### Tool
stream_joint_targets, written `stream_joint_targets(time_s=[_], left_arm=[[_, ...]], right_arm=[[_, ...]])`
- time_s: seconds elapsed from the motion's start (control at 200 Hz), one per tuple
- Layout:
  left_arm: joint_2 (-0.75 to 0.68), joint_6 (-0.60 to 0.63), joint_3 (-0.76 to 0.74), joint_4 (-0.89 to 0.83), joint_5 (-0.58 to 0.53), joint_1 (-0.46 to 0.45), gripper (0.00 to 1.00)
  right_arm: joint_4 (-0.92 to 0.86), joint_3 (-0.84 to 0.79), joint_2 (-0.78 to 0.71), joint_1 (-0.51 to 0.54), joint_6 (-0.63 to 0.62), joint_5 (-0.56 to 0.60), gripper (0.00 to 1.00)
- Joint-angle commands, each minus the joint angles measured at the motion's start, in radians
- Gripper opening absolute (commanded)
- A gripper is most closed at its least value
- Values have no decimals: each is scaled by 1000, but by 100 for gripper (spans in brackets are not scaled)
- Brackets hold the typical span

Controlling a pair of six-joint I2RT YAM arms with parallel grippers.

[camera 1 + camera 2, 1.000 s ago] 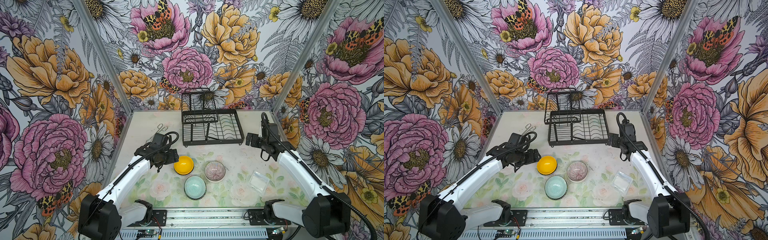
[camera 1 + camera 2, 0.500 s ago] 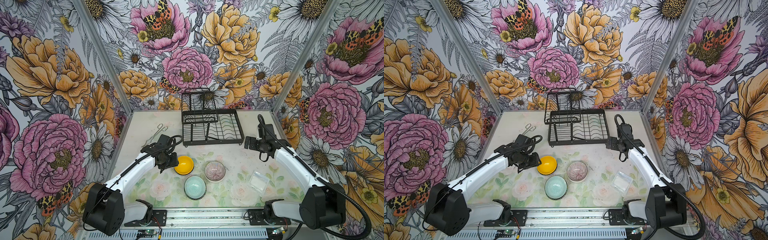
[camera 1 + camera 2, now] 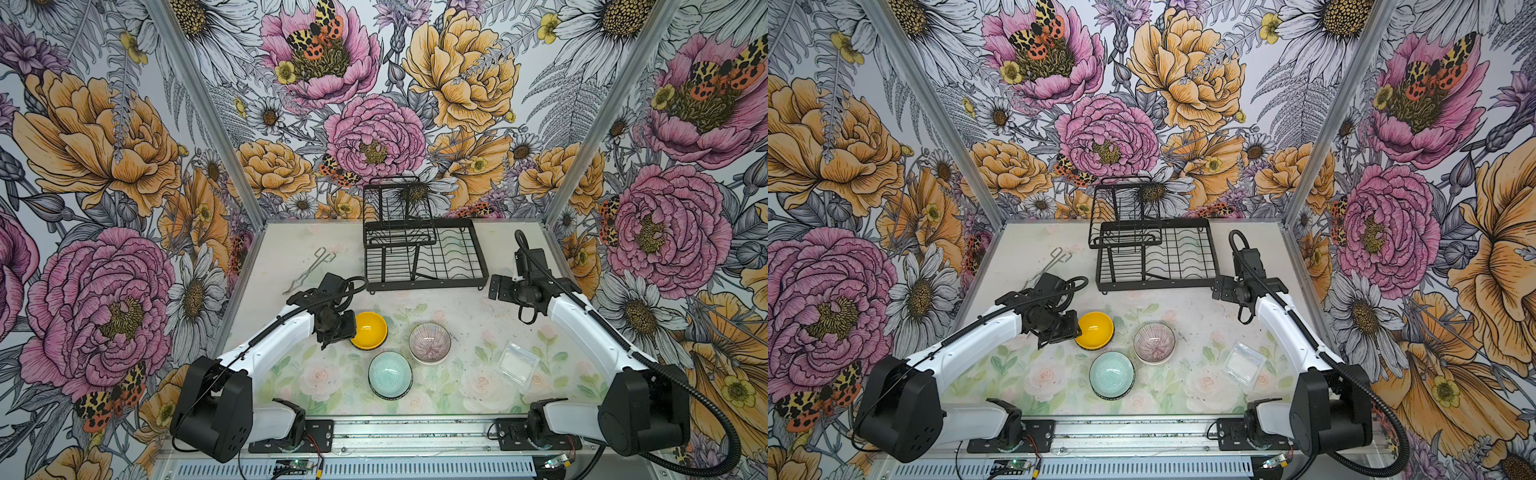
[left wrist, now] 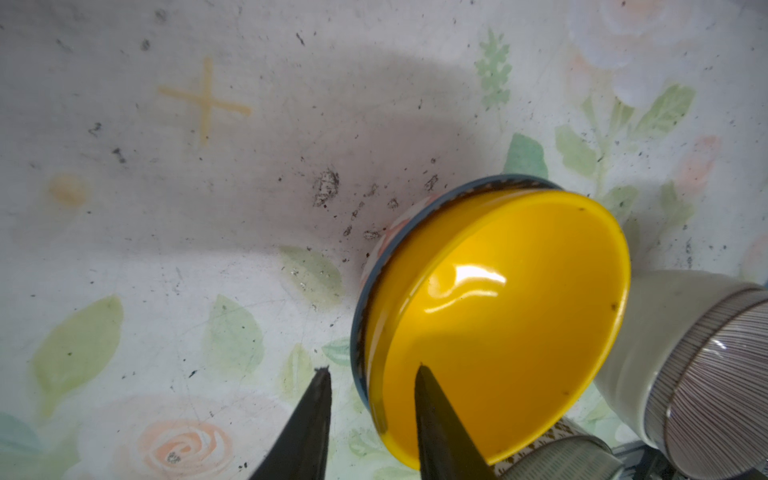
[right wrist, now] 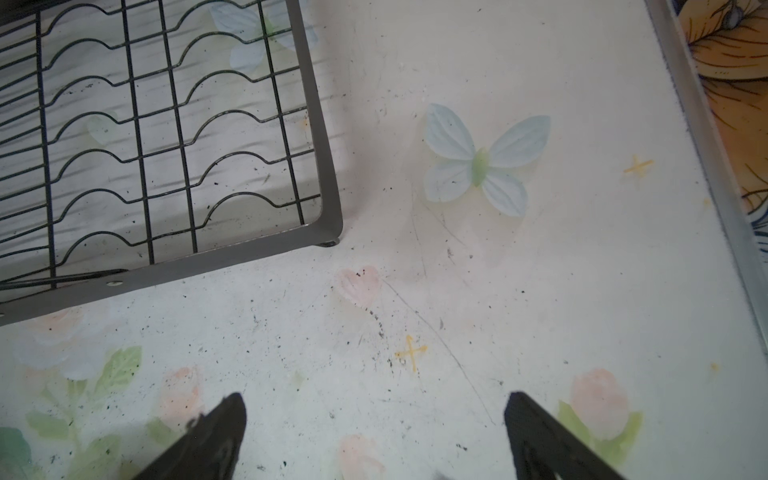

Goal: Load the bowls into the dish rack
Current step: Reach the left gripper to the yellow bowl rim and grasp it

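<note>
The yellow bowl (image 3: 368, 330) (image 3: 1095, 328) sits nested in a blue-rimmed patterned bowl (image 4: 359, 332), left of the table's middle. My left gripper (image 4: 372, 368) (image 3: 352, 329) straddles their near rim. One finger is inside the yellow bowl (image 4: 498, 311) and the other outside, with a strip of table still showing between it and the rim. The pink-striped bowl (image 3: 429, 343) and the pale teal bowl (image 3: 390, 373) stand just to the right. The black wire dish rack (image 3: 424, 257) (image 5: 166, 266) stands empty at the back. My right gripper (image 5: 374, 403) (image 3: 495, 287) hangs open by its front right corner.
Thin metal tongs (image 3: 309, 270) lie at the back left, behind my left arm. A clear square tub (image 3: 517, 363) sits at the front right. A dark patterned bowl rim (image 4: 552, 453) shows under the teal bowl. Floral walls close in three sides.
My left gripper came down onto the yellow bowl's rim and its jaws narrowed around it. The right gripper came down slightly, still by the rack's corner. The bowls have not moved.
</note>
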Motion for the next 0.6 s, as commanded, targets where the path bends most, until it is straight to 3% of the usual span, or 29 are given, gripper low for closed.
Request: stream_joint_targets(time_s=[0.0, 0.596], left_arm=[[2, 11, -6, 19, -17, -8, 32], [-14, 7, 1, 18, -19, -8, 13]], right_arm=[[-2, 19, -11, -6, 17, -1, 98], [2, 7, -32, -6, 19, -7, 97]])
